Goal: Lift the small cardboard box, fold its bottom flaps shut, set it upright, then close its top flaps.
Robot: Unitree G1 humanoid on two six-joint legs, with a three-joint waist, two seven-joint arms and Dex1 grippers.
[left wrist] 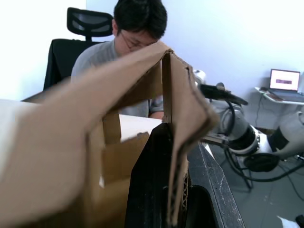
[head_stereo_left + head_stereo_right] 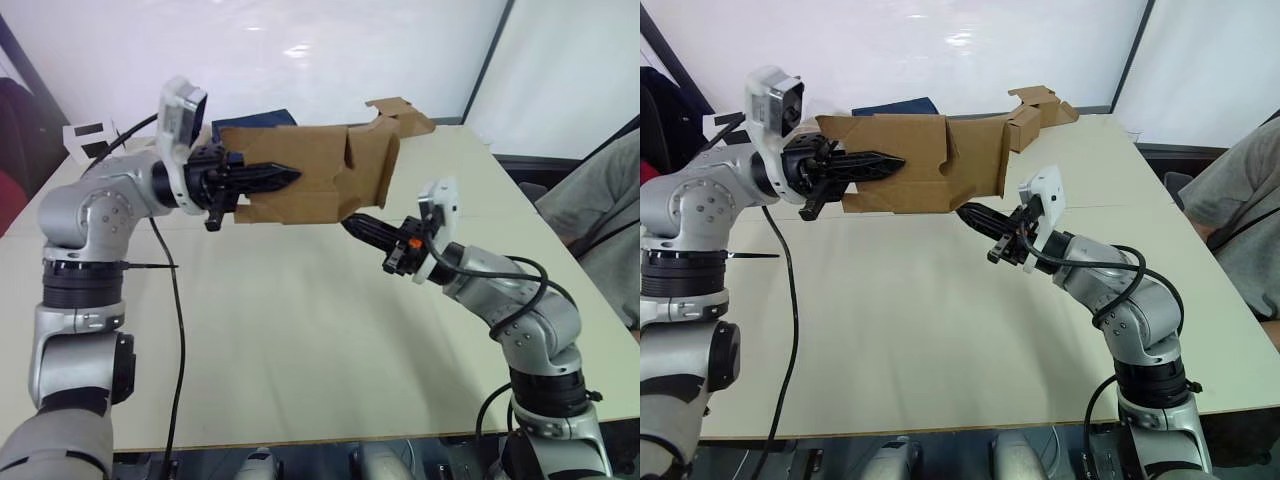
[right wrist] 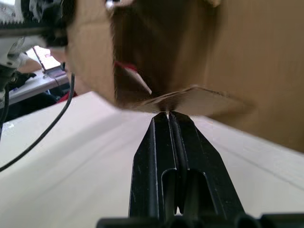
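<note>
The small cardboard box [image 2: 320,175] hangs on its side above the table, plain brown. My left gripper [image 2: 290,177] is shut on one of its walls; in the left wrist view a black finger [image 1: 152,180] lies against the cardboard. Loose flaps [image 2: 400,118] stick out at the box's far right end. My right gripper [image 2: 965,211] is shut and sits just under the box. In the right wrist view its tip [image 3: 168,116] touches the edge of a low-hanging flap [image 3: 199,99]. I cannot tell top flaps from bottom flaps.
The pale table [image 2: 300,340] stretches below both arms. A white cube with black squares [image 2: 90,135] sits at the back left, and a dark blue object [image 2: 255,118] lies behind the box. A seated person [image 2: 600,210] is at the right edge. A black cable [image 2: 178,330] hangs from my left arm.
</note>
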